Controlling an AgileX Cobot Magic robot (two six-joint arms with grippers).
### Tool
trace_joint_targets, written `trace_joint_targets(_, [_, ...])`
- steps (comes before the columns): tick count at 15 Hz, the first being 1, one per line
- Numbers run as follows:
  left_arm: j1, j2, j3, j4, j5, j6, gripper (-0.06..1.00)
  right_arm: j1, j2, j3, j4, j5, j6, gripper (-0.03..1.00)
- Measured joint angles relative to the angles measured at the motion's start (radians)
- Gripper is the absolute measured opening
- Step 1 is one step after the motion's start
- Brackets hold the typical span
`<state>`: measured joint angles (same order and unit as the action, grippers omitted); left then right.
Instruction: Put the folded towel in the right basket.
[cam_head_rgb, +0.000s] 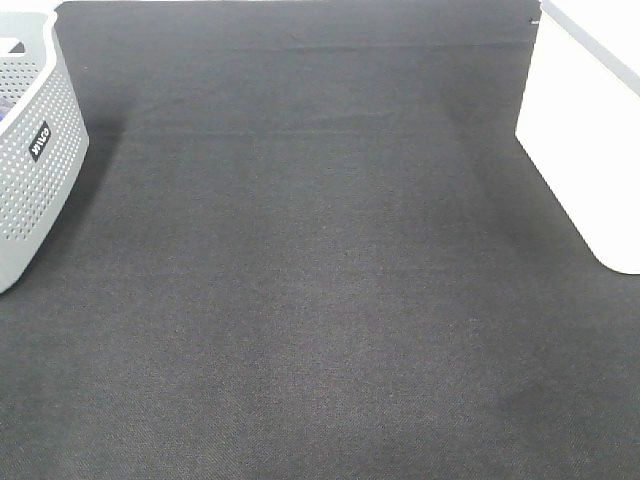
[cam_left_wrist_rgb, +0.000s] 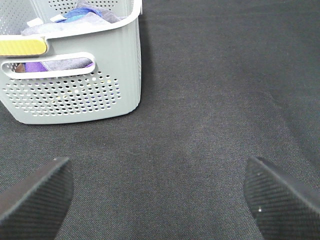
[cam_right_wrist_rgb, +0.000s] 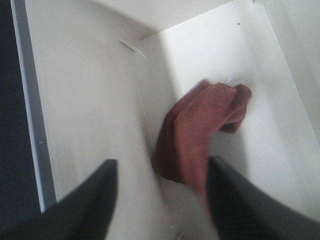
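The towel (cam_right_wrist_rgb: 200, 125) is red-brown and lies bunched inside the white right basket (cam_right_wrist_rgb: 90, 100), against its inner wall. It shows only in the right wrist view, and it is blurred. My right gripper (cam_right_wrist_rgb: 161, 165) is open above it, with the towel's lower edge between the two fingers and close to one finger (cam_right_wrist_rgb: 240, 200); no grip shows. The white basket (cam_head_rgb: 585, 150) stands at the right edge in the exterior view. My left gripper (cam_left_wrist_rgb: 157, 165) is open and empty over the black table. Neither arm shows in the exterior view.
A grey perforated basket (cam_head_rgb: 35, 160) with several coloured cloths in it (cam_left_wrist_rgb: 75, 65) stands at the table's left edge, just ahead of my left gripper. The black cloth table (cam_head_rgb: 320, 300) spans between the two baskets.
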<state>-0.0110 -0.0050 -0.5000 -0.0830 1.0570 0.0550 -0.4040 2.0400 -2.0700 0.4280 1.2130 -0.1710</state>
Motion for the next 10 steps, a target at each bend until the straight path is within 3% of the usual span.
trace_joint_targets(1, [0.0, 0.0, 0.0, 0.0, 0.0, 0.0, 0.87, 0.0, -0.002, 0.0, 0.001, 0.0, 0.006, 0.65])
trace_joint_targets(2, [0.0, 0.0, 0.0, 0.0, 0.0, 0.0, 0.87, 0.005, -0.009, 0.0, 0.001, 0.0, 0.006, 0.68])
trace_joint_targets(7, [0.0, 0.0, 0.0, 0.0, 0.0, 0.0, 0.87, 0.136, -0.131, 0.004, -0.014, 0.001, 0.02, 0.7])
trace_joint_targets(10, [0.0, 0.0, 0.0, 0.0, 0.0, 0.0, 0.87, 0.264, -0.246, 0.094, -0.119, 0.001, 0.04, 0.7])
